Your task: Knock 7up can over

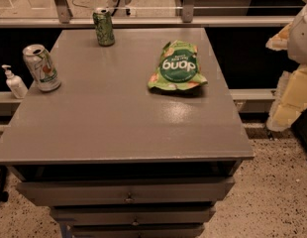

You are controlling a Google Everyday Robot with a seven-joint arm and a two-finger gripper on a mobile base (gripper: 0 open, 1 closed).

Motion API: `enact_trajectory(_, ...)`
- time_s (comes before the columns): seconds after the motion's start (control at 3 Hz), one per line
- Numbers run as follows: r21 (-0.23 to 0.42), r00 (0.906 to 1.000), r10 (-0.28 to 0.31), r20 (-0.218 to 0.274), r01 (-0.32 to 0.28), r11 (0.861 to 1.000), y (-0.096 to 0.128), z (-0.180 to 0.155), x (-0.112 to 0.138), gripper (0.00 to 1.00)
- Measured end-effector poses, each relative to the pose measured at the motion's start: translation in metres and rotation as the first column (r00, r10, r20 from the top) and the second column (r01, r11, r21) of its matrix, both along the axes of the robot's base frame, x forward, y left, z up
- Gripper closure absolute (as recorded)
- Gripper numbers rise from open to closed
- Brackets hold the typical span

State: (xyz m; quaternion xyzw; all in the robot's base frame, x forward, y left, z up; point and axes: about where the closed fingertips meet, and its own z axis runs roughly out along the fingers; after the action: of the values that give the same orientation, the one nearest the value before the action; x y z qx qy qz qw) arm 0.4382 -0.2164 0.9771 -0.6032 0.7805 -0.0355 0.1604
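Note:
The 7up can [41, 67], silvery-white with green lettering and red-orange marks, stands upright near the left edge of the grey table [119, 128]. My gripper [293, 88] shows as a pale yellow and white shape at the right edge of the view. It is beyond the table's right side, far from the can and touching nothing on the table.
A darker all-green can [103, 27] stands upright at the table's back edge. A green snack bag [177, 67] lies flat at the middle right. A white pump bottle [15, 82] stands on a ledge left of the table. Drawers [126, 192] front the table.

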Motion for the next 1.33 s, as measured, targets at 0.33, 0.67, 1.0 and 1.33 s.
enact_trajectory(0.33, 0.0, 1.0, 0.0, 0.002, 0.0, 1.0, 0.0, 0.0, 0.0, 0.0)
enact_trajectory(0.67, 0.091, 0.9994, 0.023, 0.024, -0.025, 0.996, 0.015, 0.0, 0.005, 0.0)
enact_trajectory(1.0, 0.291, 0.9955, 0.076, 0.057, -0.089, 0.953, 0.07, -0.008, 0.021, 0.0)
enact_trajectory(1.33, 0.516, 0.9778, 0.177, 0.112, -0.21, 0.831, 0.189, -0.004, 0.03, 0.0)
